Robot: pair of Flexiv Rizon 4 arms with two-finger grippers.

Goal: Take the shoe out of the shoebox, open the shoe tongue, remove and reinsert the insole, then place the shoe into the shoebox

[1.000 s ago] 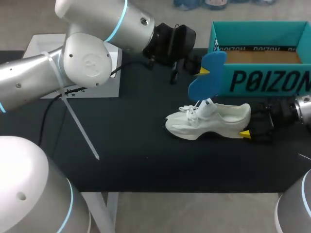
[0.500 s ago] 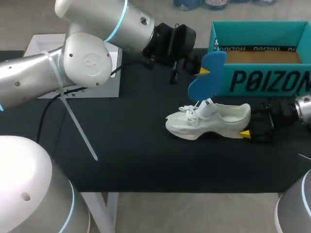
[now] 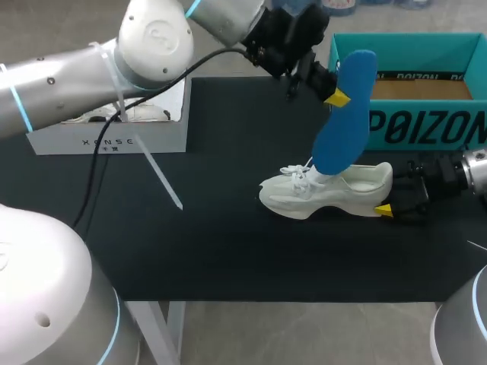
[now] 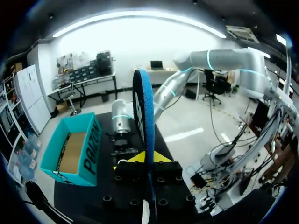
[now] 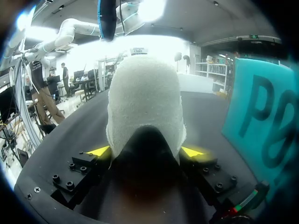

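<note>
White shoe (image 3: 327, 190) sits on black table (image 3: 228, 228), heel at 3 o'clock clamped by right gripper (image 3: 389, 201) fingers, left gripper (image 3: 335, 95) fingers pinching blue insole (image 3: 344, 118) upright over its opening, teal shoebox (image 3: 411, 125) at shoe's 1 o'clock.

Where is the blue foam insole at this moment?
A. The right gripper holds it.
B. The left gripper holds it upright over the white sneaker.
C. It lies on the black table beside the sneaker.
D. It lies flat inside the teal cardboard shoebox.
B: the left gripper is shut on the upper part of the blue foam insole, which stands nearly upright, its lower end in the air above the white sneaker.
</note>
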